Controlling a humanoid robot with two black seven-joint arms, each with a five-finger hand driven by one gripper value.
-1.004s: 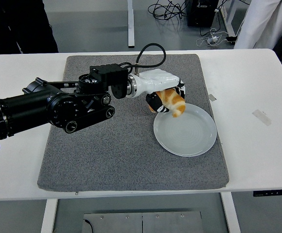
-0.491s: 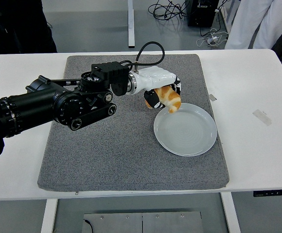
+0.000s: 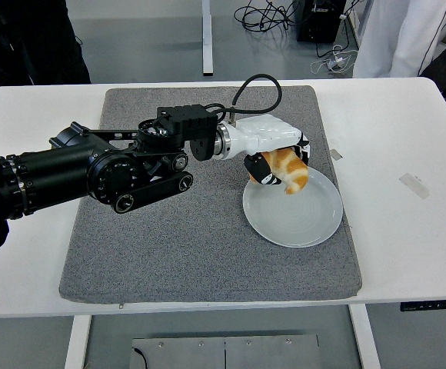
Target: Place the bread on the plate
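The left arm (image 3: 92,173) reaches in from the left edge across the grey mat (image 3: 169,238) on the white worktop (image 3: 407,231), and at its far end the left hand (image 3: 273,154) has its fingers curled around the bread (image 3: 288,169), which hangs beneath the palm over the far rim of the plate (image 3: 300,219). Just below and to the right of the hand, the plate's centre lies bare. To finish well, I would carry the bread a little further over that centre, lower it until it nearly touches, then loosen the fingers gently so it does not roll off. The bread hides parts of the fingers, so the grip's firmness is hard to judge; the right arm is not visible.
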